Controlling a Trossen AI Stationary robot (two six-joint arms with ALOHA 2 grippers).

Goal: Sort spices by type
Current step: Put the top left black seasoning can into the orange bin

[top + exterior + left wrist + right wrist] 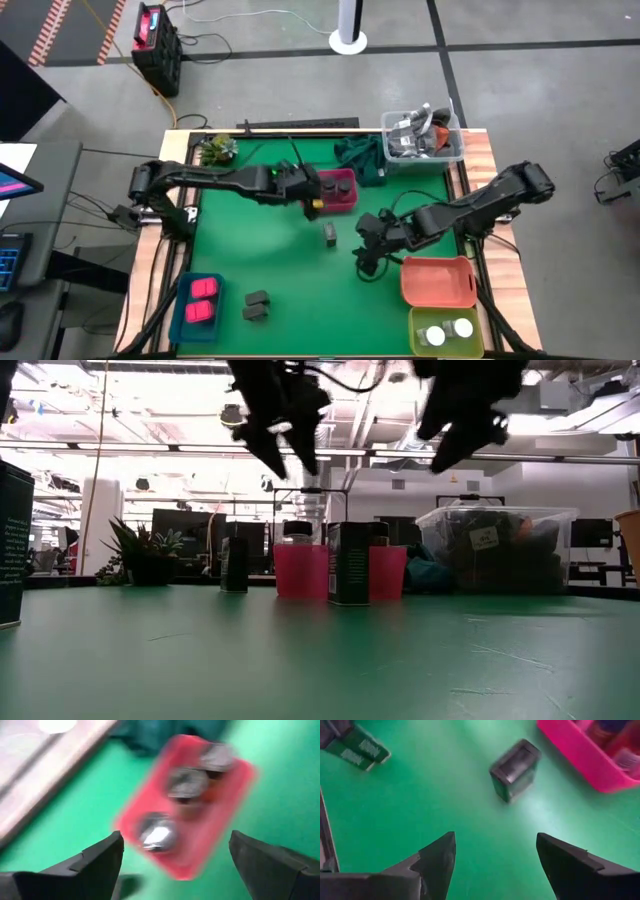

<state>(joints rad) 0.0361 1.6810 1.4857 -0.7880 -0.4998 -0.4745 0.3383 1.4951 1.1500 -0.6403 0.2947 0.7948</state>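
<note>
Three dark brown jars (187, 782) stand in the pink tray (338, 190). My left gripper (308, 197) hangs open in the air at that tray's left side, holding nothing. A dark container (235, 563) stands on the mat just left of the tray. One dark grey box (330, 233) stands upright mid-table, also seen as the box (515, 769). My right gripper (368, 248) is open above the mat, to the right of and nearer than this box. Two more grey boxes (257, 305) lie near the front. Pink packets (201, 298) sit in the blue tray. White-capped jars (448, 331) sit in the green tray.
The orange tray (438, 281) sits under my right arm, with the green tray (447, 345) in front of it. A clear tub (422, 137), a dark green cloth (360, 156) and a small plant (217, 150) line the far edge. Bare green mat lies between the boxes.
</note>
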